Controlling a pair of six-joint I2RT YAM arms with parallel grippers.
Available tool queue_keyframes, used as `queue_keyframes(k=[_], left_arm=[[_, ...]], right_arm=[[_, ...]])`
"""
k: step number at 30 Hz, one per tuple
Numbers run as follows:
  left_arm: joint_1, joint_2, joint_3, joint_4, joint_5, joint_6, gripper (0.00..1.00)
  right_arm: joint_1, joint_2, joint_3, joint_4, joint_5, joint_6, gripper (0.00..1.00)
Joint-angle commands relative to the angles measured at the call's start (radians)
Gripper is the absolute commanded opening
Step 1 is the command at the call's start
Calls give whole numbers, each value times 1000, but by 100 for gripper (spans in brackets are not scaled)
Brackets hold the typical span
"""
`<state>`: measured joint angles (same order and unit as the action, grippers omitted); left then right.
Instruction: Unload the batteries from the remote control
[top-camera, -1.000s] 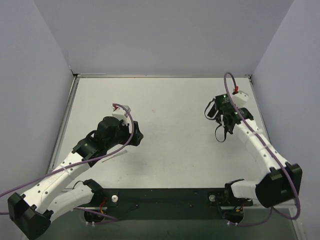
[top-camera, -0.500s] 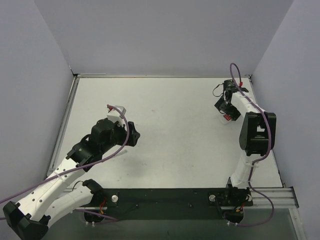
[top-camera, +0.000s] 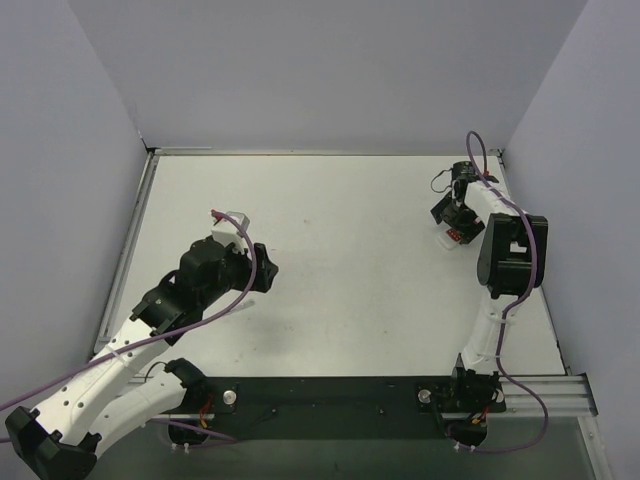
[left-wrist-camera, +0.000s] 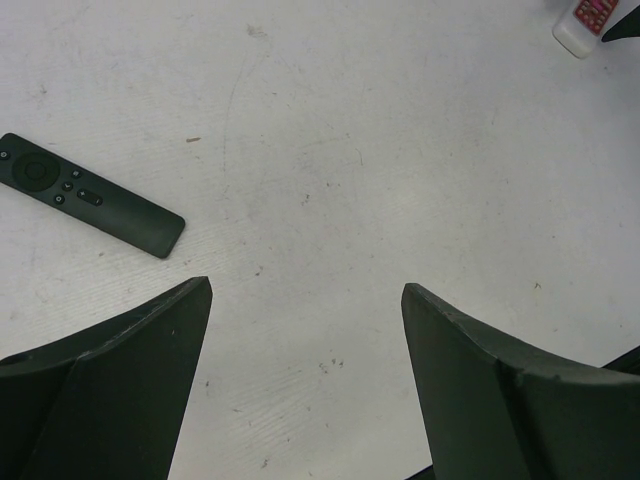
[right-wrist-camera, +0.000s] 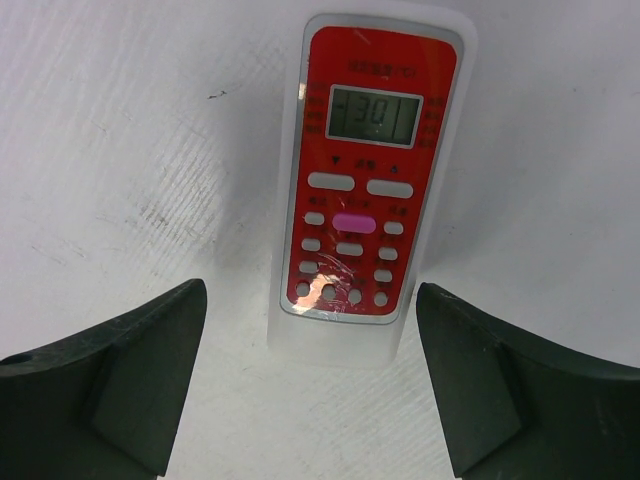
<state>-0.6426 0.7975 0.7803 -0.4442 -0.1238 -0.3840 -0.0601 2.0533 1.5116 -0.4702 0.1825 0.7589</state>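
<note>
While left gripper (left-wrist-camera: 305, 286) and right gripper (right-wrist-camera: 310, 287) gape, black remote (left-wrist-camera: 90, 196) face-up — batteries hidden.

Between the right gripper's (right-wrist-camera: 310, 295) black fingers (right-wrist-camera: 120, 380) lies a white air-conditioner remote (right-wrist-camera: 368, 190) with red face, grey display and one pink button, and ahead-left of the left gripper (left-wrist-camera: 305, 285) a slim black remote (left-wrist-camera: 90, 196) on the scuffed white table (left-wrist-camera: 400, 150).

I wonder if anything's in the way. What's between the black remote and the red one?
Only bare, speckled table lies between the black remote and the red remote. The left wrist view shows it.
</note>
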Motion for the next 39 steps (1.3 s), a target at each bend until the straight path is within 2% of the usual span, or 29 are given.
queue_keyframes(k=[1,15,27,29,30,33,36,39], left_arm=[[12,-12,-1,62,-7,11,88],[27,-12,-4,65,6,10,87],[47,-29,-15,79,19,7,86],[50,-30,-13,82,23,7,86],[52,-30,-15,82,21,8,86],[60,-34,-19,91,29,8,86],[73,-30,-24,94,45,7,86],[96,-24,-27,104,72,-4,86]], right_arm=[[-9,8,29,-38,8,26,80],[-12,16,-5,-54,78,60,73],[-23,50,10,-76,60,85,72],[-24,51,13,-79,58,83,66],[-24,48,13,-79,57,80,56],[-23,31,25,-79,49,45,46],[-21,-7,36,-73,-6,-24,36],[-10,-77,0,-44,-102,-111,31]])
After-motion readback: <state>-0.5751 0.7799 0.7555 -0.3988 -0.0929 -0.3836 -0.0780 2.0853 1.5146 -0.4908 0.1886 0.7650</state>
